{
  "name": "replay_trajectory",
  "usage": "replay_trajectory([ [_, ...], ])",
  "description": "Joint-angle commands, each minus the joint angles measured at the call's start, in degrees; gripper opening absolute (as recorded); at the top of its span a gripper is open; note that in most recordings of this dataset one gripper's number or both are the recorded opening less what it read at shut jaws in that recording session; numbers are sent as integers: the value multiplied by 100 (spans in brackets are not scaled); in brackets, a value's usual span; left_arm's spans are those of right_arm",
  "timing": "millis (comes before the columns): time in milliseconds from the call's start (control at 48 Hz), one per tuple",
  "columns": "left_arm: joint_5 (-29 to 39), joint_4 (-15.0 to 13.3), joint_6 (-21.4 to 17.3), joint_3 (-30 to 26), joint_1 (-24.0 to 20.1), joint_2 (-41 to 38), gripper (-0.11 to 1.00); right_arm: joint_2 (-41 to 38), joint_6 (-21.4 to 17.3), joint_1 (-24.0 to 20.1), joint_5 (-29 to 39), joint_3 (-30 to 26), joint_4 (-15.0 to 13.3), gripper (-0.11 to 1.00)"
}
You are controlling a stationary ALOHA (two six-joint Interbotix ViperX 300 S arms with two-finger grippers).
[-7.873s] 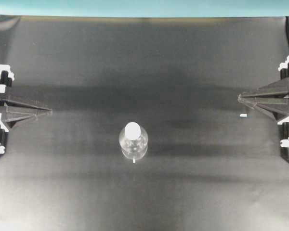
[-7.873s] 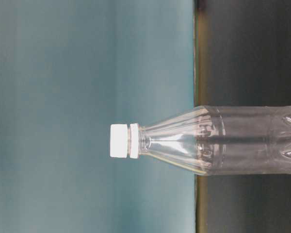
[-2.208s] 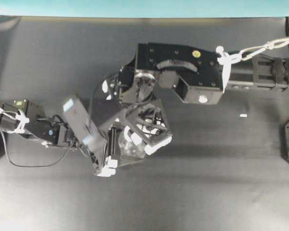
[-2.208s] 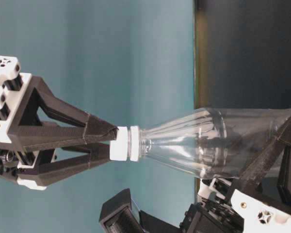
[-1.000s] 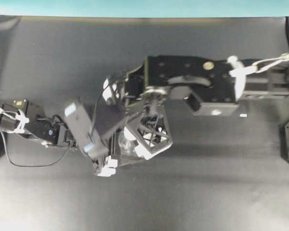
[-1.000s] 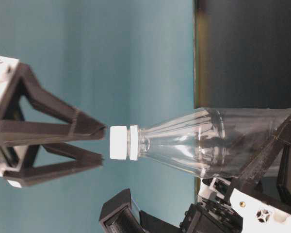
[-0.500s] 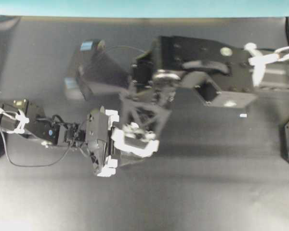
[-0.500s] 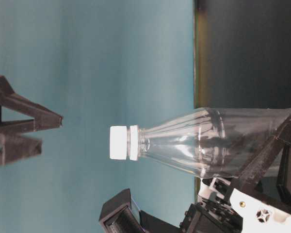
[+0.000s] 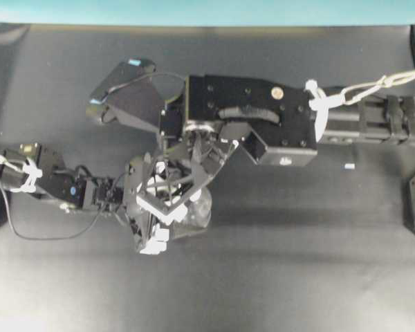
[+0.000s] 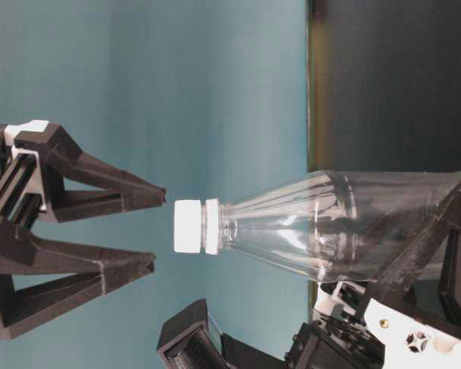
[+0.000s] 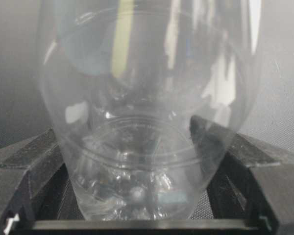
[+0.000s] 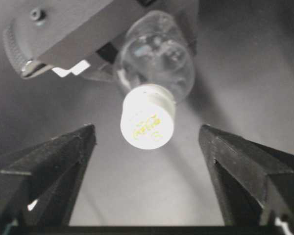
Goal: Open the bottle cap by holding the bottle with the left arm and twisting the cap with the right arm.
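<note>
Back above the small round white bottle cap (image 10: 188,226) after rising higher over it earlier, the right arm's lattice-fingered black gripper (image 10: 155,230) hangs with its jaws spread wide, tips just short of the cap and not touching it. From overhead, the boxy black wrist housing (image 9: 245,117) and gripper cover most of the small clear plastic bottle (image 9: 197,211), which stands upright near the middle of the dark table mat (image 9: 297,277). Low on the bottle's ribbed, transparent body, the slim left arm's black gripper (image 11: 142,196) clamps it from both sides. A tiny white tape mark (image 9: 349,167) lies well apart.
</note>
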State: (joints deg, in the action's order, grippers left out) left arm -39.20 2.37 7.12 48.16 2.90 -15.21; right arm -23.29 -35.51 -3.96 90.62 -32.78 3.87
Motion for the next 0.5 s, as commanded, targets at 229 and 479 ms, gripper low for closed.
replay_trajectory([
  [229, 26, 18, 35, -9, 44, -26, 82, -35, -70, -53, -97, 141, -44, 76],
  [479, 26, 18, 26, 0, 44, -26, 82, -35, -26, -53, -176, 281, -44, 67],
])
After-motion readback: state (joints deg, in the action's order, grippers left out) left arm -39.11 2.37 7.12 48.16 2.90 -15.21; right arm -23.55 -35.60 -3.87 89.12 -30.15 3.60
